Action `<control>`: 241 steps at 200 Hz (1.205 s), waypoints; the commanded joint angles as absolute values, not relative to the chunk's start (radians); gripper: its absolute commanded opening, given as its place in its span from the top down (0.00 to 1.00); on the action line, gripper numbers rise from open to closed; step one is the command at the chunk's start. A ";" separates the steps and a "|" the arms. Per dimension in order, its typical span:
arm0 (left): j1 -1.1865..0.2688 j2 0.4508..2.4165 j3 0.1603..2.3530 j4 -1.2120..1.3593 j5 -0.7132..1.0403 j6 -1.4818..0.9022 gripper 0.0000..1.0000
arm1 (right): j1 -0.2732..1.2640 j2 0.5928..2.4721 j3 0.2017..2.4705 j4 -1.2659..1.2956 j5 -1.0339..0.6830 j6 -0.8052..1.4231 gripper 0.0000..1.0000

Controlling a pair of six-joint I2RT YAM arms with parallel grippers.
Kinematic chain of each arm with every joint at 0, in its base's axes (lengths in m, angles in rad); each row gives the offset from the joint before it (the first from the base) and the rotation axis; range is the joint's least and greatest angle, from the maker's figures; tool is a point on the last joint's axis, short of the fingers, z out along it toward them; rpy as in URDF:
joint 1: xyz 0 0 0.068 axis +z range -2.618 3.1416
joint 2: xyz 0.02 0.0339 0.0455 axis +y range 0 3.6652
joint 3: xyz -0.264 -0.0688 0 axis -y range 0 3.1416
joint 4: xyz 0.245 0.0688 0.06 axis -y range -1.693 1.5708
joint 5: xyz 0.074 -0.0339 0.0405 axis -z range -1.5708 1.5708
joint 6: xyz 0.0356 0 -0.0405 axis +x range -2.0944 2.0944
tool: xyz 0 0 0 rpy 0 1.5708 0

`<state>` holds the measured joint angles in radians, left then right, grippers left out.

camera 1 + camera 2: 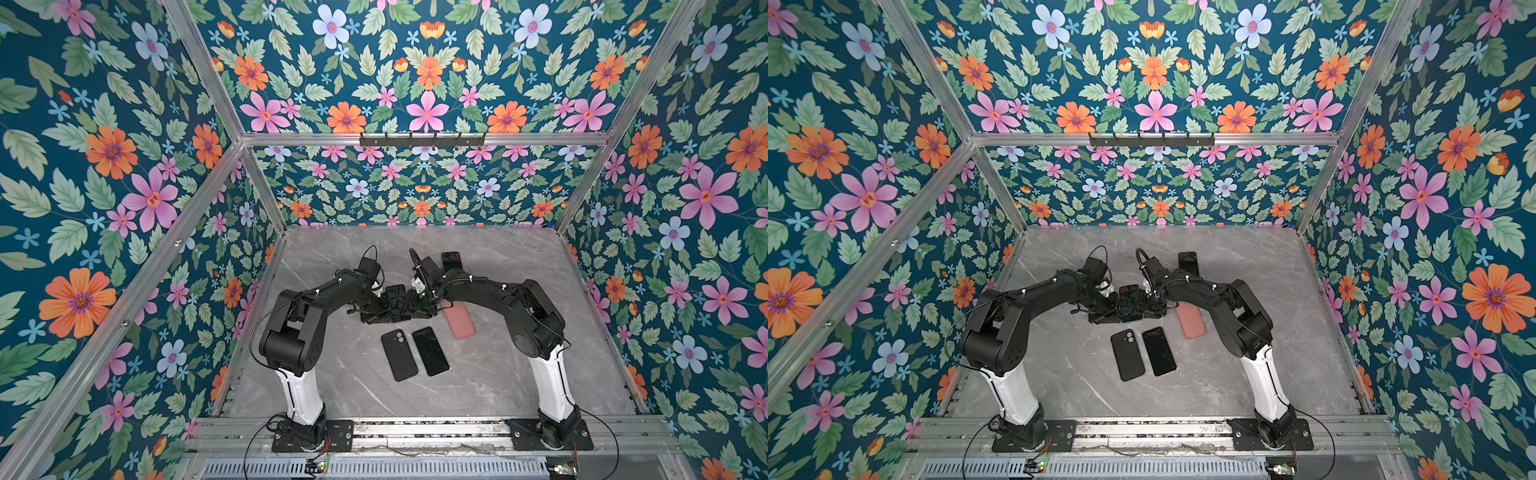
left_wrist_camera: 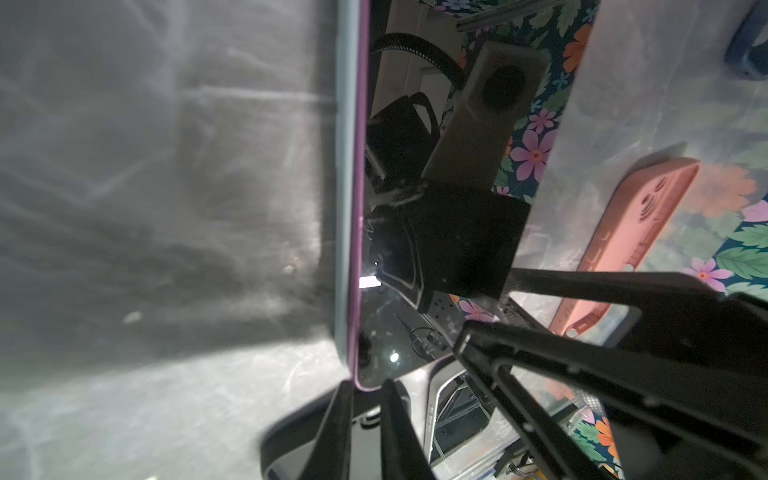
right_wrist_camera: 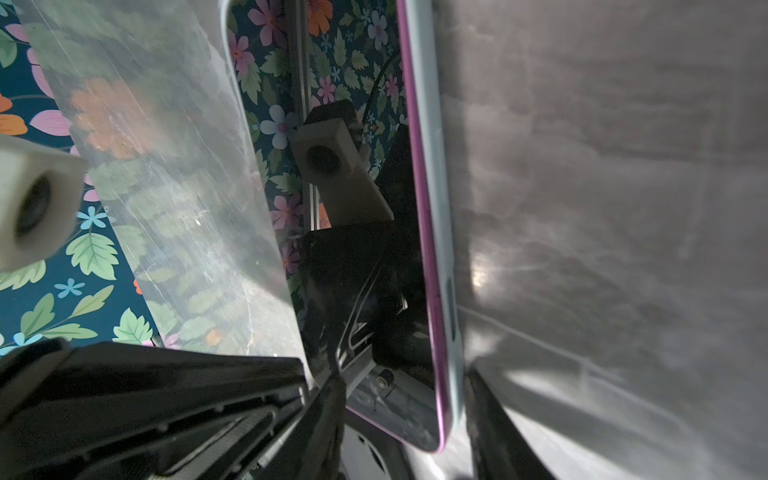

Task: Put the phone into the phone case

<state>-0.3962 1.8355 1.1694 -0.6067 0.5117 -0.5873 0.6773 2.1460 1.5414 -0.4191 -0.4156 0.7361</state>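
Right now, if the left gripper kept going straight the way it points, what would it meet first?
The purple-rimmed phone that the left gripper is pinching by its end; past the phone's far end, probably only the marble table, though depth is unclear.

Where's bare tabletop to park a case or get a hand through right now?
Free: front strip between the arm bases, nearer than the black case and black phone; both far corners of the table, behind the arms. Crowded: centre, where left gripper and right gripper meet on the held phone, pink case beside them, another phone just behind.
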 commanded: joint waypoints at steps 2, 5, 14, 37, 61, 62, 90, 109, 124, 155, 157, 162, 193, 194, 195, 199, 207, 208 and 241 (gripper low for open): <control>-0.397 1.836 1.173 -0.637 0.479 -0.571 0.83 | 0.679 2.149 1.545 -0.417 -0.414 0.747 0.53; -0.397 1.837 1.172 -0.636 0.479 -0.572 0.83 | 0.679 2.148 1.545 -0.417 -0.414 0.747 0.53; -0.396 1.839 1.169 -0.631 0.479 -0.573 0.83 | 0.680 2.151 1.543 -0.416 -0.414 0.747 0.53; -0.397 1.845 1.172 -0.623 0.483 -0.577 0.83 | 0.679 2.151 1.542 -0.412 -0.416 0.746 0.52; -0.399 1.853 1.177 -0.618 0.486 -0.580 0.85 | 0.680 2.155 1.542 -0.407 -0.419 0.749 0.53; -0.399 1.853 1.178 -0.618 0.485 -0.580 0.85 | 0.680 2.154 1.542 -0.408 -0.419 0.749 0.53; -0.403 1.858 1.182 -0.615 0.486 -0.581 0.88 | 0.683 2.163 1.543 -0.402 -0.423 0.752 0.53; -0.403 1.862 1.187 -0.615 0.485 -0.581 0.92 | 0.685 2.170 1.545 -0.399 -0.426 0.753 0.53; -0.405 1.867 1.189 -0.614 0.483 -0.578 0.95 | 0.688 2.174 1.546 -0.397 -0.429 0.753 0.53; -0.407 1.884 1.180 -0.606 0.477 -0.574 1.00 | 0.690 2.178 1.549 -0.397 -0.431 0.755 0.53; -0.406 1.885 1.179 -0.606 0.477 -0.574 1.00 | 0.691 2.178 1.549 -0.397 -0.431 0.755 0.53; -0.407 1.887 1.177 -0.604 0.475 -0.573 1.00 | 0.691 2.178 1.548 -0.397 -0.431 0.755 0.53; -0.407 1.899 1.169 -0.604 0.464 -0.566 1.00 | 0.693 2.181 1.548 -0.396 -0.432 0.756 0.52; -0.407 1.900 1.169 -0.604 0.464 -0.566 1.00 | 0.693 2.180 1.548 -0.395 -0.432 0.756 0.52; -0.407 1.900 1.169 -0.604 0.463 -0.565 1.00 | 0.693 2.180 1.548 -0.395 -0.433 0.756 0.52; -0.407 1.901 1.168 -0.604 0.461 -0.565 1.00 | 0.694 2.181 1.548 -0.394 -0.432 0.756 0.53; -0.407 1.902 1.166 -0.606 0.457 -0.562 1.00 | 0.695 2.181 1.548 -0.394 -0.433 0.757 0.53; -0.407 1.902 1.166 -0.607 0.457 -0.562 1.00 | 0.695 2.180 1.548 -0.394 -0.433 0.757 0.53; -0.403 1.898 1.166 -0.616 0.446 -0.557 1.00 | 0.701 2.181 1.552 -0.402 -0.427 0.752 0.53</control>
<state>-0.4015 1.8839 1.1755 -0.5915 0.5007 -0.5720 0.6865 2.1639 1.5513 -0.4076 -0.4171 0.7479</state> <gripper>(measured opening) 0.050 0.474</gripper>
